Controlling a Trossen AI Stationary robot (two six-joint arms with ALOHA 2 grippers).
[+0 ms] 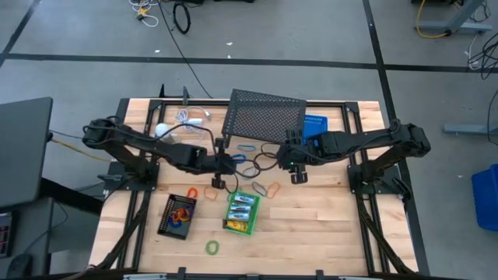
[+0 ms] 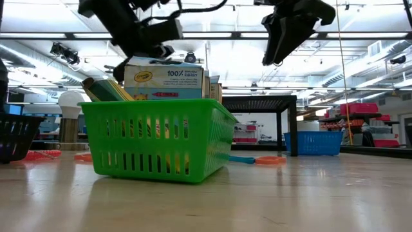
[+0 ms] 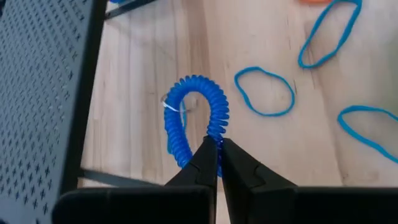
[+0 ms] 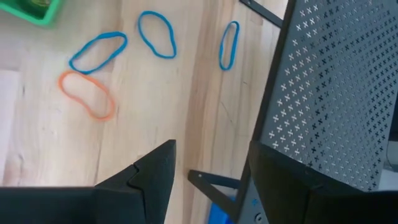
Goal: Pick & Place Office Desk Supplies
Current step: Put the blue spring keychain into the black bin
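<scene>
Left wrist view shows the left end effector (image 3: pixel 217 158) pinching a soft, light blue coil (image 3: pixel 193 115) by its end; the right end effector (image 4: pixel 208 180) hovers half open.

Crayon boxes (image 2: pixel 164 82) upright in green basket (image 2: pixel 154 145)

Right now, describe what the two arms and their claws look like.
Both arms are dark, jointed and slender, with black cables running along them. The left claw ends in two narrow, tapering black fingers. The right claw has broader, blocky black fingers with angular, stepped edges. No markings are visible on either.
</scene>
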